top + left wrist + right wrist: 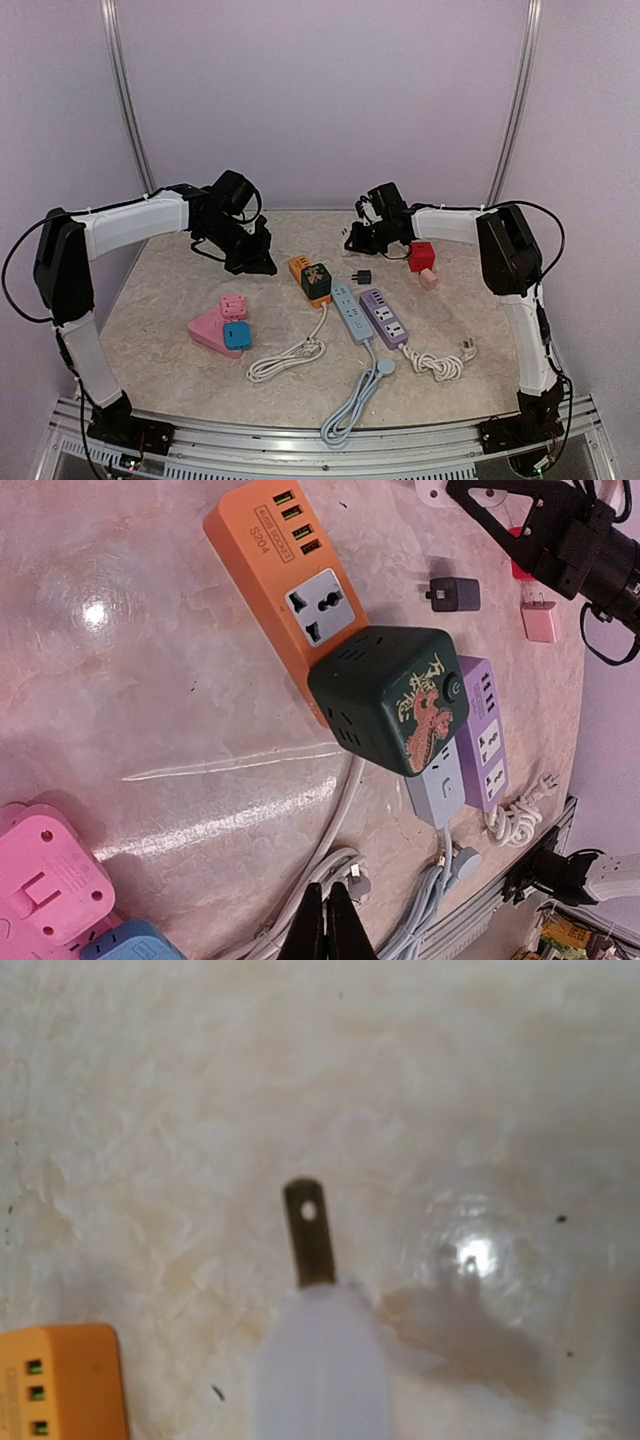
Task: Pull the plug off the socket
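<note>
Soft, even light falls from above in the overhead view, leaving only faint shadows on the surface (160, 330) and no harsh glare. The left wrist view is sharp, with one bright glare spot and pale streaked reflections on the glossy stone. The right wrist view is softer. There the white plug (320, 1370) is a blurred, out-of-focus mass. Its prong (308, 1232) is crisper, beside another glare spot and a dim shadow.

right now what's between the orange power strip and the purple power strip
In the top view, the light blue power strip lies between the orange power strip and the purple power strip.
</note>
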`<state>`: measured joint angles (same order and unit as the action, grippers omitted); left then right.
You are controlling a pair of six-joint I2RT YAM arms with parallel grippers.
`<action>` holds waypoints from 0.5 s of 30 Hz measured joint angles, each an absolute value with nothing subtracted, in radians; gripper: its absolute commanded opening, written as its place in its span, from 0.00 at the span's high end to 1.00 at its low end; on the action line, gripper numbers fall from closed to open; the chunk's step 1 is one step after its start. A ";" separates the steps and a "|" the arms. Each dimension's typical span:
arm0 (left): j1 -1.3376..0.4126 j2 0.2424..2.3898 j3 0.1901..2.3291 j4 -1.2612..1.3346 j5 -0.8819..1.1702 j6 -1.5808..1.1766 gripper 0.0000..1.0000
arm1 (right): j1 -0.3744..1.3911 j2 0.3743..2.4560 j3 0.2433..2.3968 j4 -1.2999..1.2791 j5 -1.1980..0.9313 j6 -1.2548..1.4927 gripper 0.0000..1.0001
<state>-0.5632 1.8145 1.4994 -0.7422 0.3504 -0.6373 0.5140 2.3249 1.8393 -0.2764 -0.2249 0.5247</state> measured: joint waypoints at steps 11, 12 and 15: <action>-0.563 1.814 1.493 -0.742 0.351 -0.637 0.97 | 0.509 2.372 1.839 -0.259 -0.270 0.558 0.57; -0.563 1.814 1.491 -0.742 0.351 -0.637 0.97 | 0.508 2.372 1.839 -0.256 -0.270 0.559 0.56; -0.563 1.814 1.486 -0.741 0.351 -0.638 0.97 | 0.505 2.372 1.833 -0.252 -0.269 0.559 0.53</action>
